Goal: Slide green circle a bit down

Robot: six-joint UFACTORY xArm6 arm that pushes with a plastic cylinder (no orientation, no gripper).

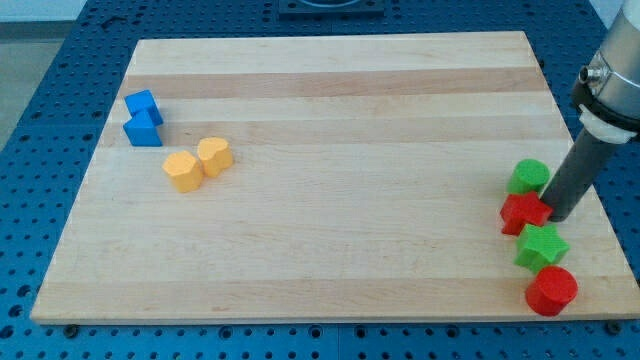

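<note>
Nearest edge, lower right of the frame: you see a red round-ish plastic block (pixel 551 290) close to the bottom edge of the pale wooden board (pixel 330 250).
Just above it: a green star-shaped plastic block (pixel 541 246), close to the red one below but apart from it.
Higher again: a red star-like plastic block (pixel 524 212) sits between the green star and the task's block.
Task block: the green circle (pixel 528 177), a short round plastic cylinder, stands at the right side of the frame, directly above the red star and touching or nearly touching it.
Its heading: you cannot read one; being round, it shows no long axis and no front.
Its look: bright green, flat top, upright.
My tip (pixel 556 215): a plain dark rod with nothing to spread or pinch, its end on the board just right of the red star, below and right of the green circle.
Middle left: an orange hexagonal block (pixel 182 171) and an orange heart-like block (pixel 214 155) sit side by side, touching.
Far left, upper: two blue plastic blocks, one (pixel 143 129) in front of the other (pixel 143 105), pressed together; their shapes are unclear.
</note>
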